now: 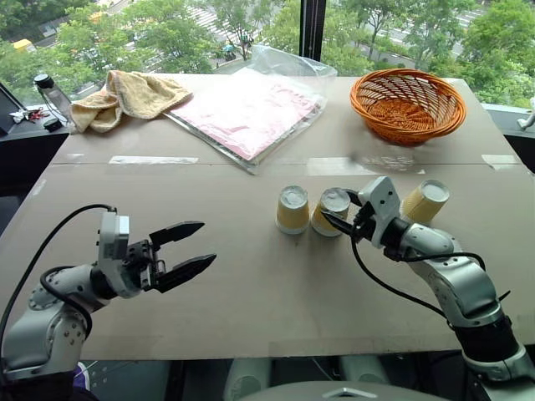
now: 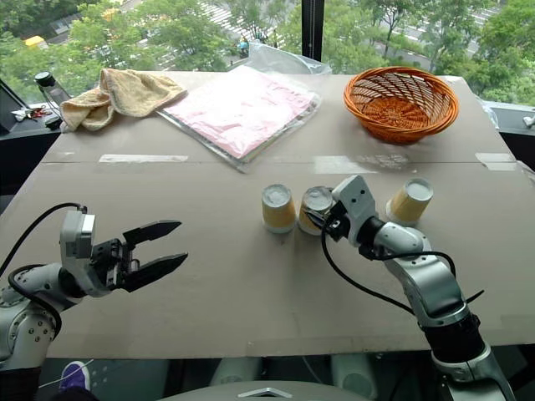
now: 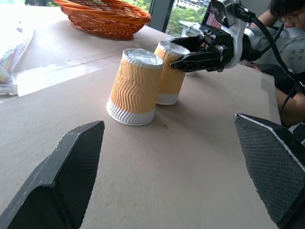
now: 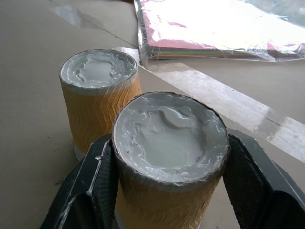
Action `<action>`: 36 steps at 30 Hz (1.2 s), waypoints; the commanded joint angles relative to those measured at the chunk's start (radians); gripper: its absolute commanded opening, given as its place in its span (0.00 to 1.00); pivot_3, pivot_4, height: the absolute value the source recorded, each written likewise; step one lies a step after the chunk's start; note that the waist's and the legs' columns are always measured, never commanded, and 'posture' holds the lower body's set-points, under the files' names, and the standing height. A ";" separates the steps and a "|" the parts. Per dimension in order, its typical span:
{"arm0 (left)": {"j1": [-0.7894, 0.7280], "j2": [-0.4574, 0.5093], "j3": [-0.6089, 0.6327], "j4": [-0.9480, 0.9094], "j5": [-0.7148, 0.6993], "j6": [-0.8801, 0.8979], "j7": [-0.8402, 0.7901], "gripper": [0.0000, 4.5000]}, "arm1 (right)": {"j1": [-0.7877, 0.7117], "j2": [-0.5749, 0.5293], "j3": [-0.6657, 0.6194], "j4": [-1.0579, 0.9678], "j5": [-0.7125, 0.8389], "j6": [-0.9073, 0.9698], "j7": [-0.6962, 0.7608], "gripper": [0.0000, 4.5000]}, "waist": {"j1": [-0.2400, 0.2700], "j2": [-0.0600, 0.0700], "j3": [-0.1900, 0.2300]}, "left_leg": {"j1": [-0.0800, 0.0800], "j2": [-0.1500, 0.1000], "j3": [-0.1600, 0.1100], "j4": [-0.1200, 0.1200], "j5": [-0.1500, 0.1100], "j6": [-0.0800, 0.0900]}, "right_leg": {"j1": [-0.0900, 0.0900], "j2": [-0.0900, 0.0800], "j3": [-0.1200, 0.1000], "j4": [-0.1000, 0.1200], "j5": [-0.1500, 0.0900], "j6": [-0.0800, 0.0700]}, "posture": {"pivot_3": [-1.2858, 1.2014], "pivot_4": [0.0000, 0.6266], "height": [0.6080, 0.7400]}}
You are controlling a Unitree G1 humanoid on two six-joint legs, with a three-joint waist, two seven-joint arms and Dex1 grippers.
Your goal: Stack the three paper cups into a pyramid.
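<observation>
Three yellow paper cups with white ends are on the brown table (image 1: pixel 251 284). One cup (image 1: pixel 292 209) stands upside down near the middle. Right beside it is a second upside-down cup (image 1: pixel 334 200), with my right gripper (image 1: pixel 337 212) shut on it; the black fingers (image 4: pixel 95 191) clasp both of its sides. I cannot tell whether this cup rests on the table. A third cup (image 1: pixel 426 200) sits upside down further right, behind that arm. My left gripper (image 1: pixel 180 251) is open and empty over the table's left front, pointing toward the cups.
An orange wicker basket (image 1: pixel 407 104) stands at the back right. A pink paper pack in plastic (image 1: pixel 247 109), a tan towel (image 1: pixel 125 96) and a bottle (image 1: pixel 52 92) lie along the back left. A person (image 3: pixel 288 19) sits beyond the table's right side.
</observation>
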 commanded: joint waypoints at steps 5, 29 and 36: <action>-0.003 0.006 0.021 -0.031 -0.019 -0.005 0.001 1.00 | -0.017 0.019 0.029 -0.010 -0.031 0.015 0.010 0.74 | -0.003 0.000 0.000 | 0.000 0.000 0.000 -0.001 0.000 0.000 | 0.000 0.000 0.000 0.000 0.001 0.002 | 0.52 0.24 1.00; -0.154 0.013 -0.116 -0.201 -0.089 0.097 0.017 1.00 | 0.064 -0.176 -0.476 -0.068 0.084 0.211 -0.173 0.99 | -0.002 0.000 0.000 | 0.000 0.000 0.001 0.000 0.000 0.000 | 0.000 0.000 0.001 0.000 0.001 0.002 | 0.52 0.24 1.00; -0.159 0.020 -0.122 -0.216 -0.094 0.106 0.013 1.00 | 0.067 -0.083 -0.517 -0.013 0.137 0.244 -0.192 0.99 | -0.002 0.001 0.001 | 0.000 0.000 0.001 -0.001 0.000 0.000 | 0.000 0.001 0.002 0.000 0.001 0.002 | 0.52 0.24 1.00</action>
